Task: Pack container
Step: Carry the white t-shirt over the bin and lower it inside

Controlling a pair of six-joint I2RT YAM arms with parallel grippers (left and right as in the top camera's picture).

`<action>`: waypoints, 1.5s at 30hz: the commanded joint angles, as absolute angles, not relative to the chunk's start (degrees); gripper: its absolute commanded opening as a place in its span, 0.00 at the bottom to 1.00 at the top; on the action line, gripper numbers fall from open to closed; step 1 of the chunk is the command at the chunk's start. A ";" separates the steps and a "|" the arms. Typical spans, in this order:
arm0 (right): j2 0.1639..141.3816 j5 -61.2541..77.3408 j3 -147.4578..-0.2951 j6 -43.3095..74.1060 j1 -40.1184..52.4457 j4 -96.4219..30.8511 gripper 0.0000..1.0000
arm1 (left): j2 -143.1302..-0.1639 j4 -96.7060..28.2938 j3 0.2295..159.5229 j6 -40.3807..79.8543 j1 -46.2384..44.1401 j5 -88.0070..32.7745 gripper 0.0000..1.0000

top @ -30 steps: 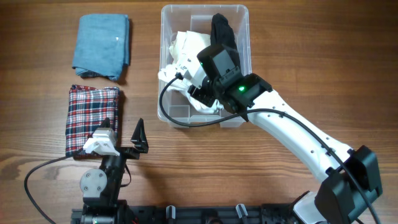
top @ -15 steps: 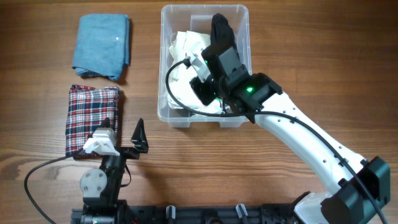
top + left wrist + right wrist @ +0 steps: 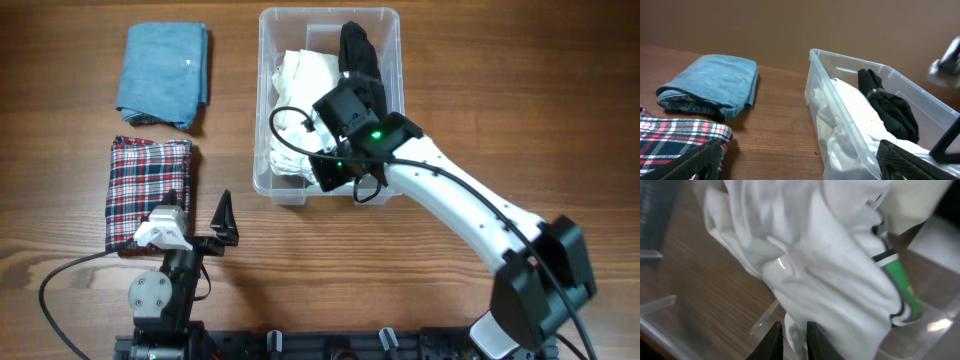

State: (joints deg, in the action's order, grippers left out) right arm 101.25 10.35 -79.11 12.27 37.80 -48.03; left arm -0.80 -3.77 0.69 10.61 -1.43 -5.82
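The clear plastic container (image 3: 388, 60) stands at the table's far middle, holding a white garment (image 3: 296, 85) and a black garment (image 3: 358, 55). My right gripper (image 3: 322, 170) is down inside the container's near end, closing on a fold of the white garment (image 3: 830, 265), which has a green and black striped edge (image 3: 897, 287). My left gripper (image 3: 800, 165) is open and empty well above the table, between the plaid cloth and the container (image 3: 840, 120).
A folded blue cloth (image 3: 163, 75) lies far left. A folded red plaid cloth (image 3: 147, 190) lies near left, beside my left arm. Both show in the left wrist view, blue (image 3: 715, 85) and plaid (image 3: 675, 137).
My right gripper has moved toward the container's near left part. The left arm has not moved.
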 commanded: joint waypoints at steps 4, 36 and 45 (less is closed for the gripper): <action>107.48 13.82 -79.81 13.45 38.04 -48.51 0.15 | -0.49 -3.92 0.34 10.72 -1.10 -5.50 1.00; 116.25 12.49 -88.40 14.74 43.18 -49.45 0.09 | -0.49 -3.90 0.34 10.74 -1.10 -5.50 1.00; 107.81 4.34 -95.04 13.21 42.09 -48.51 0.10 | -0.49 -3.90 0.34 10.72 -1.10 -5.50 1.00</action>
State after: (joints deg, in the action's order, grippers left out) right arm 113.71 9.96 -89.30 14.11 42.70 -48.84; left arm -0.80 -3.77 0.69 10.61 -1.43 -5.82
